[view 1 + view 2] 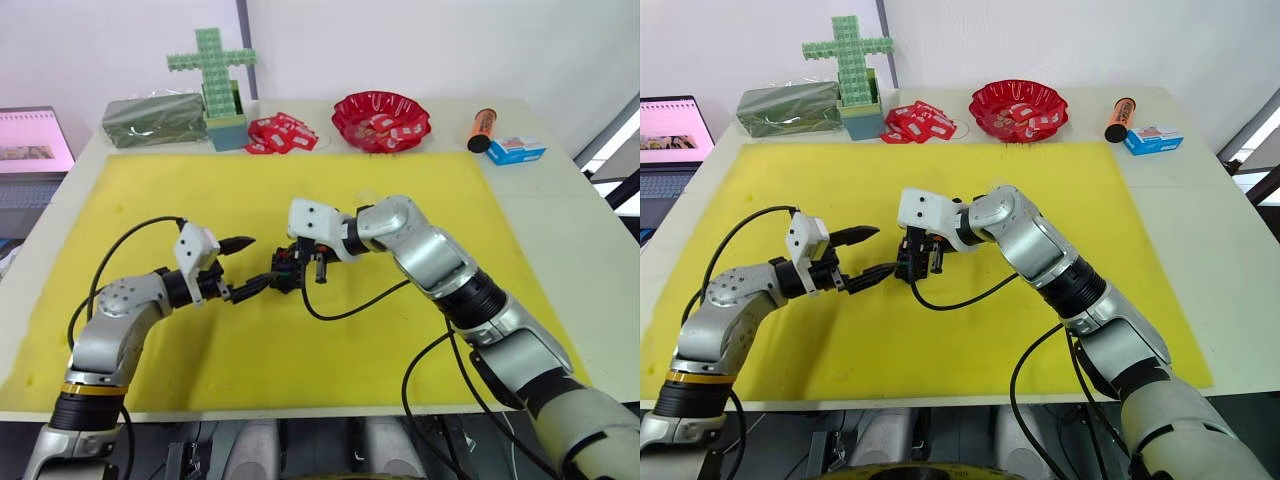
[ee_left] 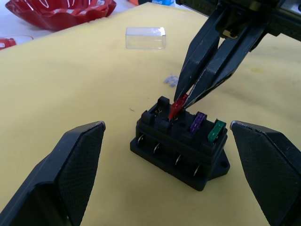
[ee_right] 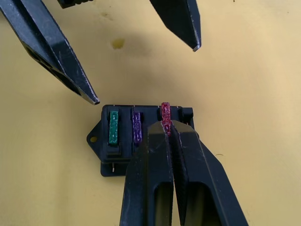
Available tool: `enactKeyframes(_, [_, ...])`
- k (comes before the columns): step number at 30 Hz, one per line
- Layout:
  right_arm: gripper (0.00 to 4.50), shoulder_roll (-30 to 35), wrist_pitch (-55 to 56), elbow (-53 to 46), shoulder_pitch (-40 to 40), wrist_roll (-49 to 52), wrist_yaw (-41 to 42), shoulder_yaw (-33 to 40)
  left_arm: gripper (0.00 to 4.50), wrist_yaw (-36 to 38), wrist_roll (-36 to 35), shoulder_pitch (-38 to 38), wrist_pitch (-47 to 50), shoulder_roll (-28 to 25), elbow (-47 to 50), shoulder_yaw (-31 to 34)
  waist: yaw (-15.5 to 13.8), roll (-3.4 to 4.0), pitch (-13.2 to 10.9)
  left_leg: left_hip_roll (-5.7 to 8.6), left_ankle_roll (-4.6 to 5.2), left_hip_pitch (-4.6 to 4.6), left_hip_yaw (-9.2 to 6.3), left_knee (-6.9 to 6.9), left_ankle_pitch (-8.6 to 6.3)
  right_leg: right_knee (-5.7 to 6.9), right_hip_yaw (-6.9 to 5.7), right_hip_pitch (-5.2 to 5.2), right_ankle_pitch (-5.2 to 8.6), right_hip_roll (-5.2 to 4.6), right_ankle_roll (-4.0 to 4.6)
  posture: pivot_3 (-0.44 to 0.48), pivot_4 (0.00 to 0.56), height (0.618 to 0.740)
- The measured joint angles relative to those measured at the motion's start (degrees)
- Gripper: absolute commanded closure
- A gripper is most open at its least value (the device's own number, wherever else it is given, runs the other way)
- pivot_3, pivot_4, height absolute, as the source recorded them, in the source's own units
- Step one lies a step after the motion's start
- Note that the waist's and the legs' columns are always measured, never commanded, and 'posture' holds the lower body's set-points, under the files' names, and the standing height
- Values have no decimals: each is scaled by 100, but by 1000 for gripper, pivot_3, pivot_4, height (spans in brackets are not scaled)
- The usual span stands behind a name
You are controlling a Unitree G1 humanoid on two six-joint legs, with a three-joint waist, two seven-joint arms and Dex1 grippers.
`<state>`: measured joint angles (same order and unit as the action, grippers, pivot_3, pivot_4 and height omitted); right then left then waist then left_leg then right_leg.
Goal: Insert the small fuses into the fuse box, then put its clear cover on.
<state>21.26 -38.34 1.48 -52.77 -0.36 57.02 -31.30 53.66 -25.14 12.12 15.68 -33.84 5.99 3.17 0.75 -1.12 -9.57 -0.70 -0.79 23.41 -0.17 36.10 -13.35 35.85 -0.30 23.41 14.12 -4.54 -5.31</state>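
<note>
The black fuse box (image 2: 181, 146) sits mid-mat on the yellow mat (image 1: 450, 200). A green fuse (image 2: 216, 131) and a purple fuse (image 2: 197, 122) stand in its slots. My right gripper (image 3: 169, 125) is shut on the red fuse (image 2: 176, 107), holding it tilted at the slot beside the purple one. My left gripper (image 1: 258, 263) is open just left of the box, its fingers either side of the box's end without touching. A pale fuse (image 2: 171, 80) lies loose on the mat beyond the box. The clear cover (image 2: 146, 37) rests farther back.
Along the table's far edge stand a red bowl (image 1: 381, 118) of packets, loose red-white packets (image 1: 281, 133), a green block cross (image 1: 212, 60), a green box (image 1: 155, 118), an orange tube (image 1: 482, 128) and a blue box (image 1: 516, 150). A laptop (image 1: 30, 140) sits far left.
</note>
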Motion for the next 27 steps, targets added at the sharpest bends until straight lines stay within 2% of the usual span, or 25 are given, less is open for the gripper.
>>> enactKeyframes(27, [4471, -71, 129, 225, -3, -108, 120, 35, 0, 32, 26, -9, -15, -35, 0, 1, 3, 0, 0, 0, 0, 0, 1, 0, 0, 1, 0, 1, 0, 0, 0, 0, 150, 740])
